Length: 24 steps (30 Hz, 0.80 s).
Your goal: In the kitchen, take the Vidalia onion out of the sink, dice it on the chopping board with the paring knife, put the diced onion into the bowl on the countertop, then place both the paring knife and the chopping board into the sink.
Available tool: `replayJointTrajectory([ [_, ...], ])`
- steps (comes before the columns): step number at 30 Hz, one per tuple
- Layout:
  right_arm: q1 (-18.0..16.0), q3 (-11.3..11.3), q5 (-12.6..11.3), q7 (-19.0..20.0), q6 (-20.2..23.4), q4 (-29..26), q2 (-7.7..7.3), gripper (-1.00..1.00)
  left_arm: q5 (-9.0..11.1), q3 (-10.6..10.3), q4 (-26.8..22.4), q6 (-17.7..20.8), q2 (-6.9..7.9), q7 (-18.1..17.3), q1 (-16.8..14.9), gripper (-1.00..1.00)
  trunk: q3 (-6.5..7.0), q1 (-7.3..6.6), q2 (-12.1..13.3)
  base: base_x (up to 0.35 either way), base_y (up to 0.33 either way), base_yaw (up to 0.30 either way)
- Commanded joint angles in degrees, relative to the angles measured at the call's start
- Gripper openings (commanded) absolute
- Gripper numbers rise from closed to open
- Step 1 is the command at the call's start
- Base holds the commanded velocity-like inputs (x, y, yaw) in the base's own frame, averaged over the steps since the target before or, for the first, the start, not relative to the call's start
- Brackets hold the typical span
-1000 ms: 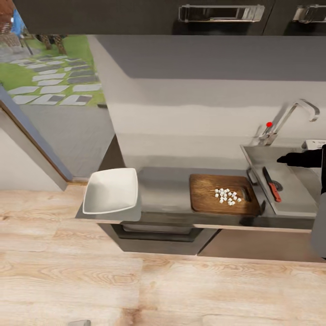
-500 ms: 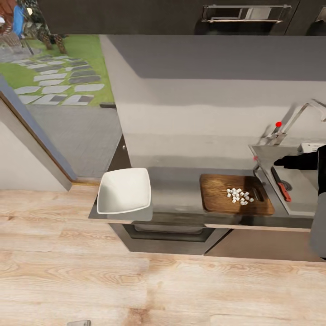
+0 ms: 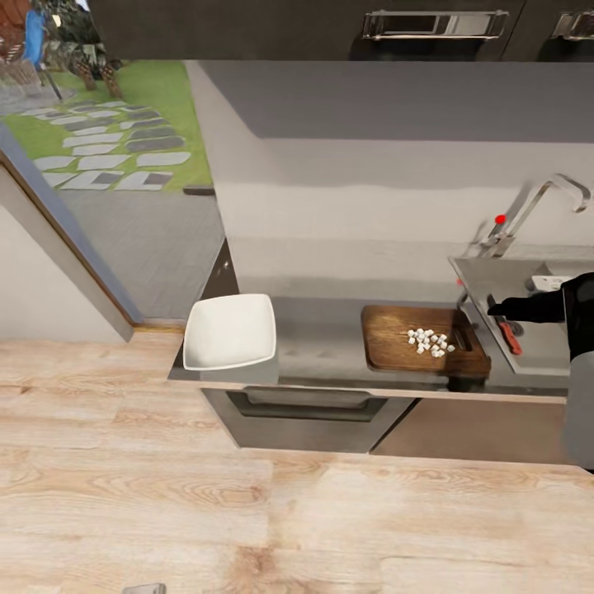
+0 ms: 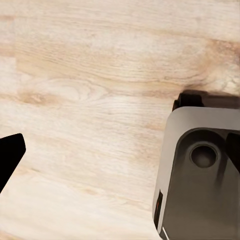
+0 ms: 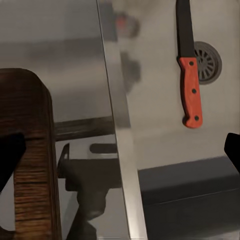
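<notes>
White diced onion (image 3: pixel 427 341) lies heaped on the dark wooden chopping board (image 3: pixel 394 346), which sits on the grey worktop (image 3: pixel 318 342) right against the steel sink (image 3: pixel 528 276). Inside the basin the paring knife (image 5: pixel 189 70) rests flat, its red handle beside the round drain (image 5: pixel 209 61). The right hand (image 3: pixel 498 310) hovers over it, fingers spread wide, grasping nothing. Well apart along the worktop sits the white bowl (image 3: pixel 230 332). Whether the left hand is spread or clenched I cannot tell.
</notes>
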Motion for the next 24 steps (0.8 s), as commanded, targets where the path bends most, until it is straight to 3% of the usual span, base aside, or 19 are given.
replayJointTrajectory([
  [1,0.0,-0.1,0.6,0.6,0.1,0.0,0.01,1.0,0.4,-0.5,0.2,-0.3,-0.04,0.0,-0.1,1.0,-0.09,0.02,-0.1,-0.068,0.0,0.0],
  [19,-0.1,0.0,0.6,0.5,-0.1,1.9,0.15,1.0,0.4,-0.5,0.2,-0.3,-0.05,0.0,-0.1,1.0,-0.09,0.02,-0.1,-0.036,0.026,0.0],
  [24,-0.1,0.1,0.7,0.4,-0.2,2.1,1.05,1.0,0.4,-0.5,0.2,-0.3,-0.05,0.0,-0.1,1.0,-0.09,0.02,-0.1,0.0,0.0,0.0],
])
